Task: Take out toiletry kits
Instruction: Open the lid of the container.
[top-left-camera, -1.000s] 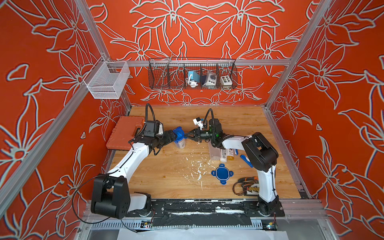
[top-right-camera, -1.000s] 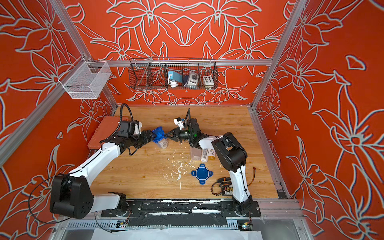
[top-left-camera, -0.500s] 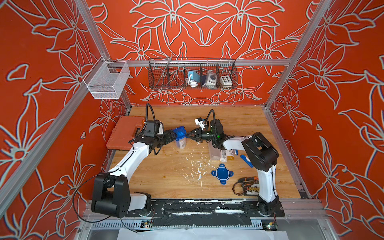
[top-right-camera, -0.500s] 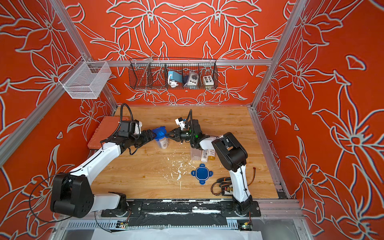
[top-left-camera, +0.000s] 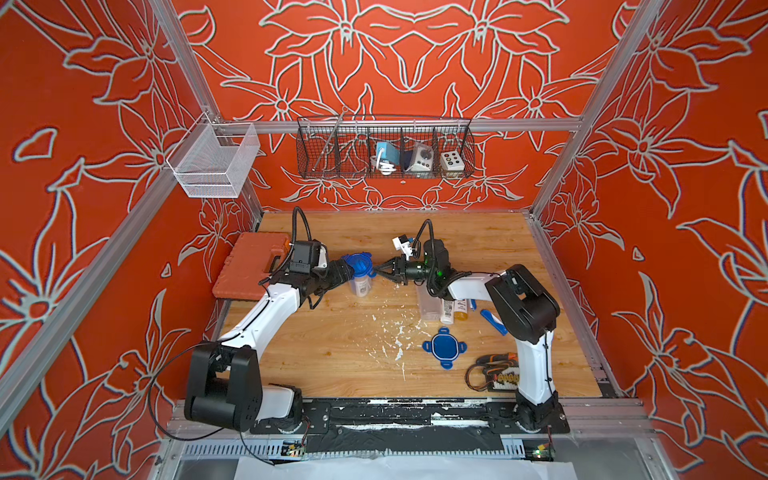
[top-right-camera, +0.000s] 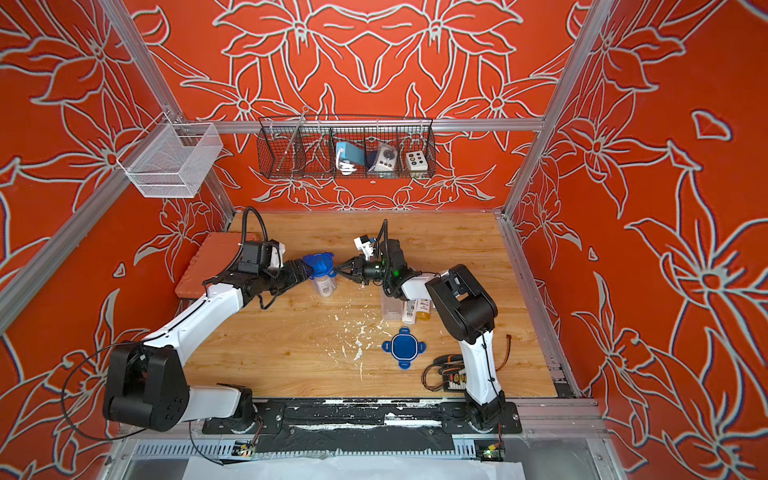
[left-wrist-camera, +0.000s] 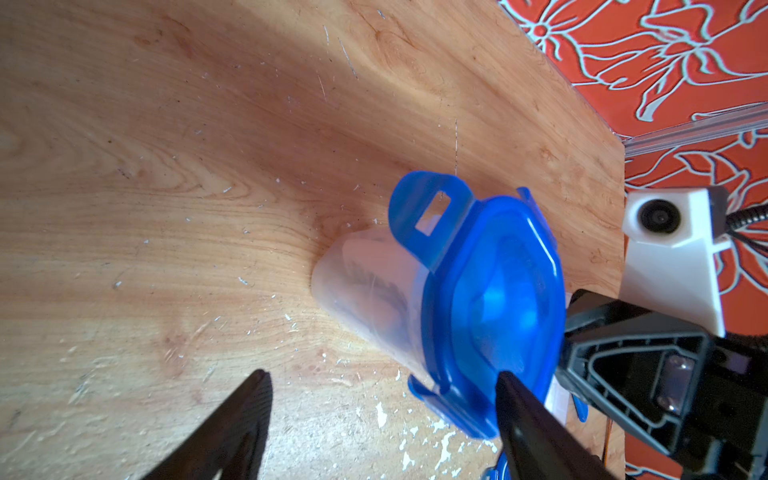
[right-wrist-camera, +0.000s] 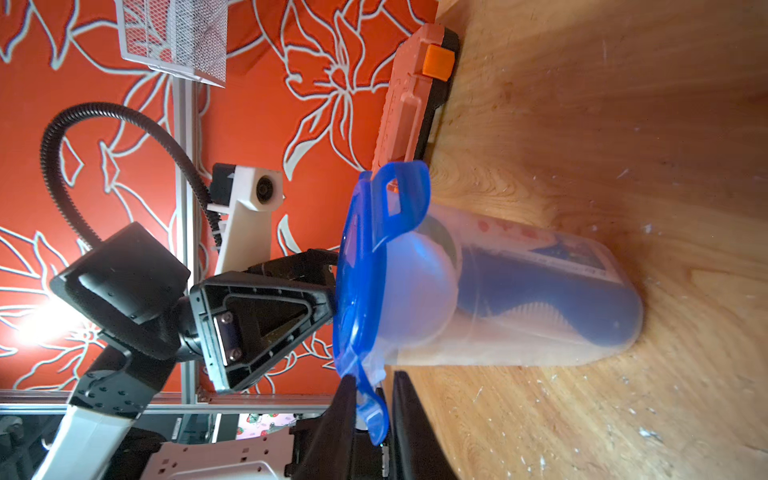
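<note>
The left gripper (left-wrist-camera: 380, 374) gapes wide, empty, at the blue four-tabbed lid (left-wrist-camera: 494, 307) of the clear plastic tub (right-wrist-camera: 519, 299), while the right gripper (right-wrist-camera: 374, 384) sets nearly shut jaws around one tab, possibly pinching it.

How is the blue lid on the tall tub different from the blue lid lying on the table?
The lid on the tub tops the standing clear tub; the loose lid lies flat on the wooden table. The lid on the tub is between the left gripper and right gripper; no gripper is by the loose lid. Both are blue with tabs.
</note>
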